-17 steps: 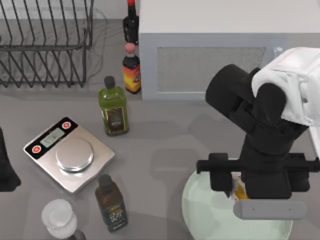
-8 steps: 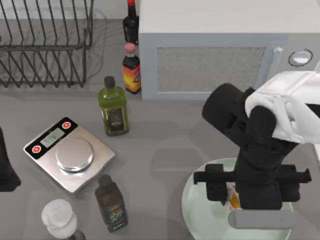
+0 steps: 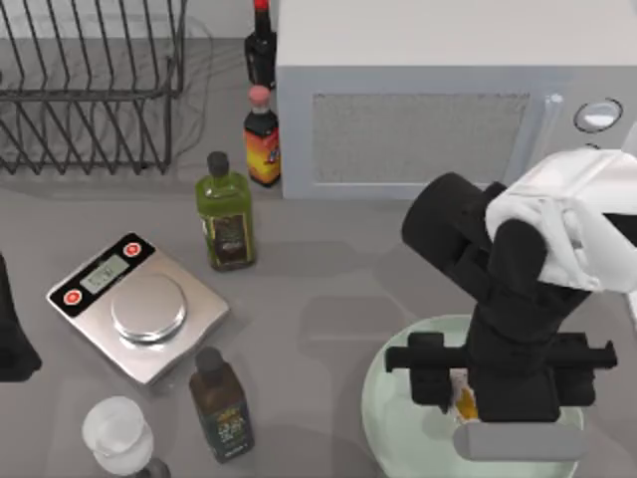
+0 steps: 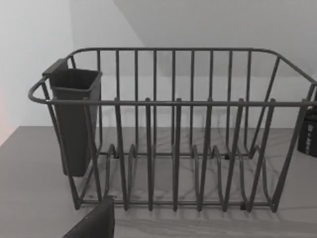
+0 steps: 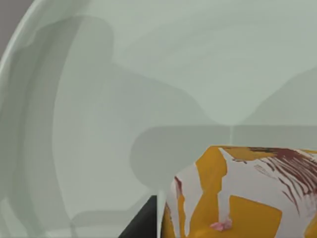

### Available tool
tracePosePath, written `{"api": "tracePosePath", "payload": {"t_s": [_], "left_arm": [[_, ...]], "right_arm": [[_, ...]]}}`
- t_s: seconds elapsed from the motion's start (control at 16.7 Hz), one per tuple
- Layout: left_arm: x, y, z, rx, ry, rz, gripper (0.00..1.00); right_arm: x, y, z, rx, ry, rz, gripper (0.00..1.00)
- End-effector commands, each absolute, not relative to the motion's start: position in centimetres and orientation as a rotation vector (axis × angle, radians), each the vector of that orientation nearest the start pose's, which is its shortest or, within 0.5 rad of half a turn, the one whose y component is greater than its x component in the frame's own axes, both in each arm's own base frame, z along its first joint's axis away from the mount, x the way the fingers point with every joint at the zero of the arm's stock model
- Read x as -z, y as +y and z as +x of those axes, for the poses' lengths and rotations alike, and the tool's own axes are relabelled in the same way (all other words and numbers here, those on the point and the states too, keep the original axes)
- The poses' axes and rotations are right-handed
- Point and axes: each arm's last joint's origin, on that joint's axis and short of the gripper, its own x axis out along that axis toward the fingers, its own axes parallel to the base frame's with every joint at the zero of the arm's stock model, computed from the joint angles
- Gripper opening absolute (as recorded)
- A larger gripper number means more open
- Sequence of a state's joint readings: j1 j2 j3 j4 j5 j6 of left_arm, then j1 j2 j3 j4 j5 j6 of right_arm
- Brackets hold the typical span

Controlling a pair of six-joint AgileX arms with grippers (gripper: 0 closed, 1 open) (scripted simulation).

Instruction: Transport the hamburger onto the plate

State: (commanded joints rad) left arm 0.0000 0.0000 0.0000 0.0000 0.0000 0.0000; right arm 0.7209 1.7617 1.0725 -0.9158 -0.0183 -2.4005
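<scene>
Right gripper (image 3: 466,398) low over the plate (image 3: 398,418), at the table's front right in the top view. Fingers closed on the hamburger (image 3: 464,401); an orange-yellow sliver of it shows between the black finger blocks. In the right wrist view the hamburger (image 5: 237,193) sits close in front of the camera, orange and white with dark red streaks, one dark finger (image 5: 143,223) against its side, the pale green plate (image 5: 89,124) curving behind it. Whether the hamburger touches the plate, cannot tell.

Left arm parked at the table's left edge; its wrist view faces the dish rack (image 4: 173,139).

Surface: plain grey table (image 3: 328,269). Dish rack (image 3: 90,90) at back left. White microwave (image 3: 438,110) at back right, two sauce bottles (image 3: 262,134) just beside its left corner. Olive oil bottle (image 3: 227,214) near the middle, steel kitchen scale (image 3: 134,304) to its front left, a dark bottle (image 3: 221,403) and a clear glass (image 3: 119,433) at the front.

Against half a second ago: the gripper has come slightly lower and toward the front of the plate; the grip is unchanged. Everything else has stayed where it was.
</scene>
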Motion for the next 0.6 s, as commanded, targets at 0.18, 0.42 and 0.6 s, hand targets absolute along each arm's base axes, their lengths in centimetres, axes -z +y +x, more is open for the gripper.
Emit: {"api": "tracePosePath", "payload": {"t_s": [0.18, 0.42, 0.6], "left_arm": [[-16.0, -0.12, 10.57, 0.0, 0.0, 0.0, 1.0], [-16.0, -0.12, 10.57, 0.0, 0.0, 0.0, 1.0], [-16.0, -0.12, 10.57, 0.0, 0.0, 0.0, 1.0]], "right_arm": [[-15.04, 19.96, 22.37, -2.258, 0.03, -2.175, 0.45], [-15.04, 19.96, 22.37, -2.258, 0.03, -2.175, 0.75], [-15.04, 19.96, 22.37, -2.258, 0.03, -2.175, 0.98]]}}
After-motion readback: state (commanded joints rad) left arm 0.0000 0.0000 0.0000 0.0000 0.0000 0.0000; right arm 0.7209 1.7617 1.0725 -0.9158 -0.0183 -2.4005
